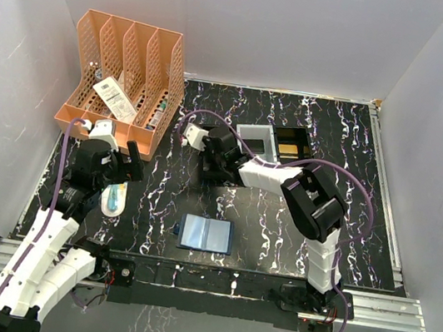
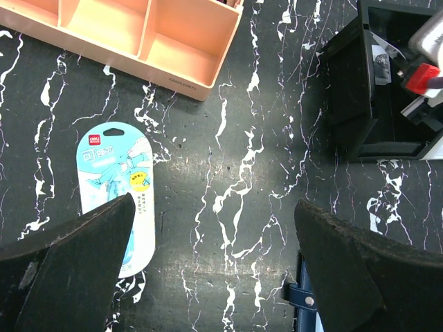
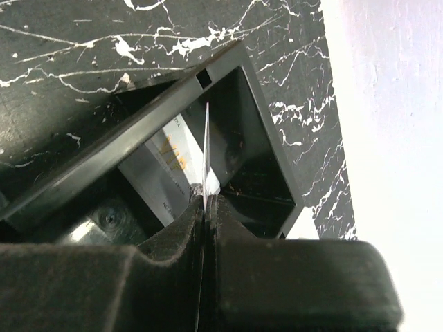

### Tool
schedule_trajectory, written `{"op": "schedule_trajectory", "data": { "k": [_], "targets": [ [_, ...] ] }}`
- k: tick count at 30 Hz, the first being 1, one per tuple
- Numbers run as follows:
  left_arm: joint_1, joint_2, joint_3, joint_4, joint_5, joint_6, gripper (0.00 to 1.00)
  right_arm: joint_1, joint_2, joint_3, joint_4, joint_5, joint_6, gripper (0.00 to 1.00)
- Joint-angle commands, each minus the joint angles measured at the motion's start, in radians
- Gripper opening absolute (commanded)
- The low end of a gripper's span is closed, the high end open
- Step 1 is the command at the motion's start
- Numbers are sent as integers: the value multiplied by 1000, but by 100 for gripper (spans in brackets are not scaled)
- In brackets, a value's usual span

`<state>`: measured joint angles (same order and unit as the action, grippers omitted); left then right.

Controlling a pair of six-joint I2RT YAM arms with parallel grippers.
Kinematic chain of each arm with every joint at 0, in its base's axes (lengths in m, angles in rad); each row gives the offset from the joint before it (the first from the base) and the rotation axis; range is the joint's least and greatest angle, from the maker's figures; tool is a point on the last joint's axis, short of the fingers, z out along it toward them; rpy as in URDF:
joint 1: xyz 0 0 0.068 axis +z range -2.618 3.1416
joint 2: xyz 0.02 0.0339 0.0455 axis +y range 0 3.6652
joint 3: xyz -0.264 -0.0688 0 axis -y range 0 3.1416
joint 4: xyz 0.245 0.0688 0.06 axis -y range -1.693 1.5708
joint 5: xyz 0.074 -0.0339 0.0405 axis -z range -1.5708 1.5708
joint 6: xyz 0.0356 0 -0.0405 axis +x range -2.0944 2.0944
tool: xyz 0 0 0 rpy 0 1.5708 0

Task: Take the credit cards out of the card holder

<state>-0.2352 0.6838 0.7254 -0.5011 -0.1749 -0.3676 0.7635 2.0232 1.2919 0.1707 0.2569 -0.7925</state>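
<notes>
The right claw (image 3: 205, 200) is clamped on a credit card (image 3: 210, 180), edge-on over the black tray (image 3: 138, 138); the left claw (image 2: 214, 207) is spread wide, left of that tray, holding nothing.

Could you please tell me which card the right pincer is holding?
The upright card seen edge-on in the right pincer; the gold-lettered card lies in the black tray.

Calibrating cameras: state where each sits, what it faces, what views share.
Top external: above, behind, looking down on the table; left arm and right arm show.
Left wrist: left arm, facing down at the pale blue case; open left gripper shows.
Right wrist: right arm, facing into the black tray; right gripper pinches a credit card.
Shared: pale blue case, top and left wrist.
</notes>
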Motion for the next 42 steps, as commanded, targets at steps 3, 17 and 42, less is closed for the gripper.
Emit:
{"op": "schedule_trajectory", "data": {
  "k": [3,17,42],
  "targets": [
    [2,0,1,15,12,15,99,-12,37,94,88,-8,-57,0],
    [2,18,1,19,22,18,99,-34,69,91,69,-72,-100,0],
    [2,24,0,17,21,22,99,-42,113,150,0,-96,-133,2]
  ]
}}
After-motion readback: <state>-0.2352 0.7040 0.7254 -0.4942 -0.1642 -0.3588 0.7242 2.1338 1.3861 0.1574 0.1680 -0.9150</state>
